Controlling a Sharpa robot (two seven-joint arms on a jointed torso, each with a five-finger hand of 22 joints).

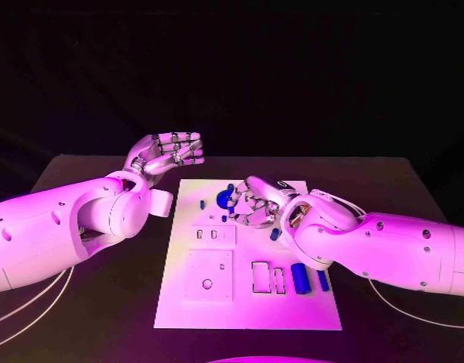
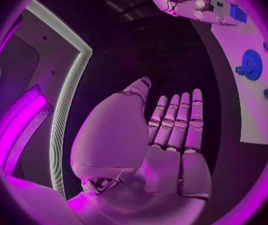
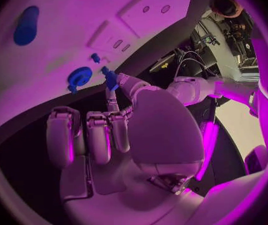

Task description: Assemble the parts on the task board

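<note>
The white task board [image 1: 249,314] lies in the middle of the table. My right hand [image 1: 256,203] hovers over its far half and pinches a small blue part [image 3: 110,78] between thumb and a finger, the other fingers curled in. Just beside those fingertips a round blue gear [image 1: 224,198] [image 3: 79,77] sits on the board. A blue cylinder [image 1: 298,277] and a slimmer blue part [image 1: 323,280] lie near the board's right edge. My left hand [image 1: 169,155] is raised beyond the board's far left corner, its fingers [image 2: 178,120] held out straight with nothing in them.
The board's near half has a square plate with a hole [image 1: 208,274] and rectangular slots [image 1: 261,276]. Bare black table [image 1: 101,302] flanks the board on both sides. Thin white cables [image 1: 14,318] trail under my left arm.
</note>
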